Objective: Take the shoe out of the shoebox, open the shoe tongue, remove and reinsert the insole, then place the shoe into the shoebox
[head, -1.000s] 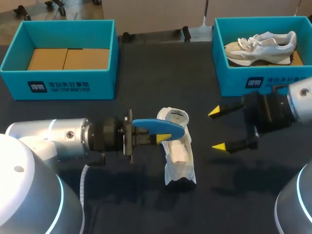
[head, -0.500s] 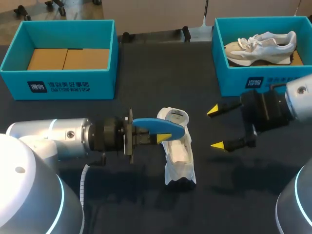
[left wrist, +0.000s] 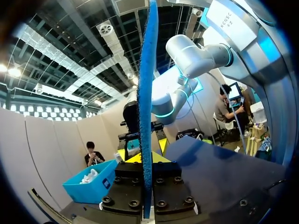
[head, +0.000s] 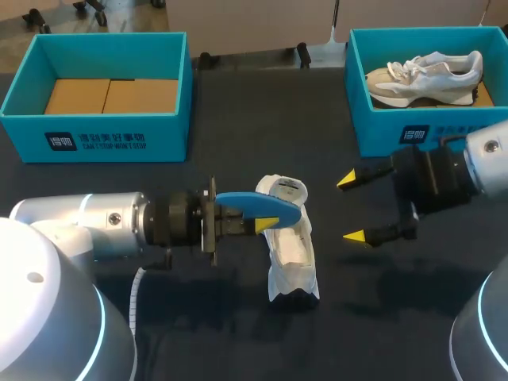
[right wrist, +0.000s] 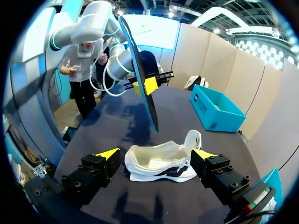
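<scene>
Blue insole (head: 258,208): pinched tight in the left tool (head: 263,218), up off the dark table (head: 238,111).
White shoe (head: 290,250): lying on the table between the tools.
Right tool (head: 352,209): spread wide, holding nothing.

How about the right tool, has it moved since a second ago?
Yes, slightly. The right tool has edged away from the robot, toward the front wall of the right shoebox, and is moving now.
</scene>
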You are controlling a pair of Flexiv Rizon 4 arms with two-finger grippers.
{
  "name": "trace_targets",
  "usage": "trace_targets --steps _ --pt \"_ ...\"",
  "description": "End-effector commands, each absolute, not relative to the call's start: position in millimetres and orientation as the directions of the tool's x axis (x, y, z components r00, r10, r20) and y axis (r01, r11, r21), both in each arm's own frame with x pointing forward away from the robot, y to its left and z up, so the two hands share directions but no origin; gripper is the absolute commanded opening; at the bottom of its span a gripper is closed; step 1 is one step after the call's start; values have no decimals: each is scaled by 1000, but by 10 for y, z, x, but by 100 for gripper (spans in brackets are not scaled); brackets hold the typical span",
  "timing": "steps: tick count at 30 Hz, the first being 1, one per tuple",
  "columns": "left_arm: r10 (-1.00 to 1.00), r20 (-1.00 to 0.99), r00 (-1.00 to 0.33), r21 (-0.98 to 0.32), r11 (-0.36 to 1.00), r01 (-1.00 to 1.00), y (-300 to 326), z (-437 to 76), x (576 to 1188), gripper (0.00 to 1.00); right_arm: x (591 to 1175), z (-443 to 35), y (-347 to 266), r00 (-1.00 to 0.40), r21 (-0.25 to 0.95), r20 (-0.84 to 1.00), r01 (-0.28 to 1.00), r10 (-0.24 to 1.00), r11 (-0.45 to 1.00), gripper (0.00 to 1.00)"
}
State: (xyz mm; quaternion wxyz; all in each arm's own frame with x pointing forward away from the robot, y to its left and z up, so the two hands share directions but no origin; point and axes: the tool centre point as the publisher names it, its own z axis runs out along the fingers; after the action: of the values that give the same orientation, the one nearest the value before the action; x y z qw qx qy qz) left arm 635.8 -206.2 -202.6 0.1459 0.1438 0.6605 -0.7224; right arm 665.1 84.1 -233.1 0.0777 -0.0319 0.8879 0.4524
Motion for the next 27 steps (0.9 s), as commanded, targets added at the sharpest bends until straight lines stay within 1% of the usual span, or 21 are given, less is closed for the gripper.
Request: trace_targets --steps 1,4,7,9,10,12,13,18,27 --pt "-15 -385 -923 -921 -65 385 -2055 -2047 6348 0 6637 -2409 833 -978 747 -209 -152 11 647 100" --pt "-7 -383 -924 -922 -57 383 -2050 -2038 6319 0 6634 -2463 796 -965 686 -262 -190 -6 702 100" --pt "-9 -384 -923 -922 -50 384 -2062 -2048 6308 0 6657 -2510 757 -958 615 -286 -196 -15 764 100" --pt "-11 -385 -923 -922 -46 385 -2076 -2057 6301 0 6672 -2527 756 -956 604 -293 -201 -21 771 100" --pt "-16 -394 -919 -918 -36 394 -2088 -2065 6295 0 6688 -2534 764 -954 567 -299 -198 -25 800 100" --pt "-17 -397 -918 -917 -34 397 -2102 -2076 6297 0 6705 -2545 777 -951 542 -308 -206 -35 815 100" --pt "-14 -408 -913 -912 -25 408 -2118 -2082 6300 0 6720 -2555 788 -949 506 -311 -206 -45 837 100" --pt "-19 -437 -899 -899 -7 438 -2204 -2103 6354 0 6782 -2604 797 -941 426 -331 -220 -76 877 100" --pt "-1 -461 -888 -887 28 460 -2335 -2151 6405 0 6885 -2731 726 -936 288 -339 -203 -98 936 100"
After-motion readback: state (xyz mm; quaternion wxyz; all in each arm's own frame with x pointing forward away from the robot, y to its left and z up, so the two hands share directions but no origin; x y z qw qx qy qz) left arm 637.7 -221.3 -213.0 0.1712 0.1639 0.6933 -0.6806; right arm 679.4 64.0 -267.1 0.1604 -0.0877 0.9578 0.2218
